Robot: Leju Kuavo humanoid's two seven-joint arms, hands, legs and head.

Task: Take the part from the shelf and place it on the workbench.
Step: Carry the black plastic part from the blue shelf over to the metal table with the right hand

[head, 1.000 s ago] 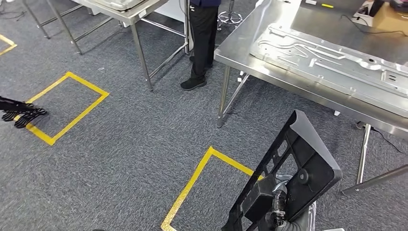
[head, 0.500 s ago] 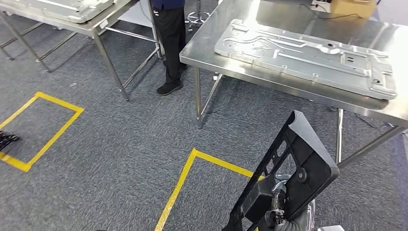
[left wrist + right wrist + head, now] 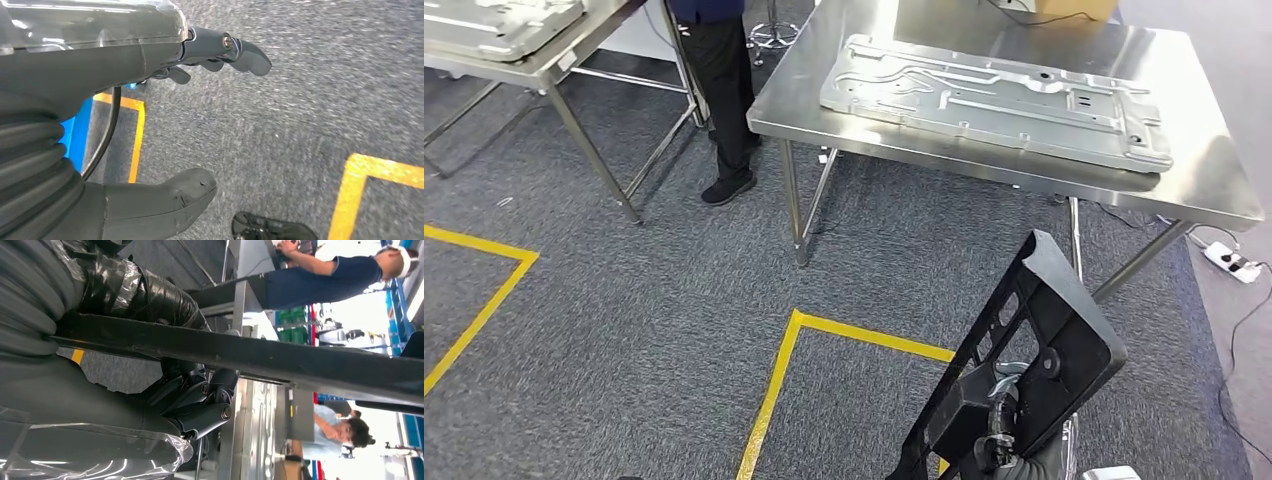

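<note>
- The fingers (image 3: 200, 395) of the right hand (image 3: 190, 400) are curled around the black part (image 3: 1024, 370); in the right wrist view the dark bar of the part crosses in front of the hand and the fingers wrap it from behind.
- In the head view the right hand (image 3: 994, 425) grips the part low, near its lower end, and the part stands tilted, its upper end leaning up and to the right above the carpet.
- The left hand (image 3: 150, 100) holds nothing: its fingers (image 3: 240, 50) are stretched out and its thumb (image 3: 170, 202) is well apart from them. Under it there is grey carpet with yellow tape lines.
- The part is an open black frame with several holes. It touches no table; it is carried in the air over the carpet, just beside the yellow floor marking (image 3: 824, 340).
- The workbench (image 3: 1214, 190) is ahead, a steel table on thin legs. A large stamped metal panel (image 3: 994, 100) lies on it and covers part of the top; bare steel shows along the near edge and at the right end.
- A person (image 3: 719, 90) in dark trousers stands between this bench and another steel table (image 3: 554, 65) at the left.
- Judgement on progress: the taking step looks done, because the part is already in the hand and no shelf is near. What is left is to come closer to the bench, lift the part over its edge, set it on a free area and open the hand.
</note>
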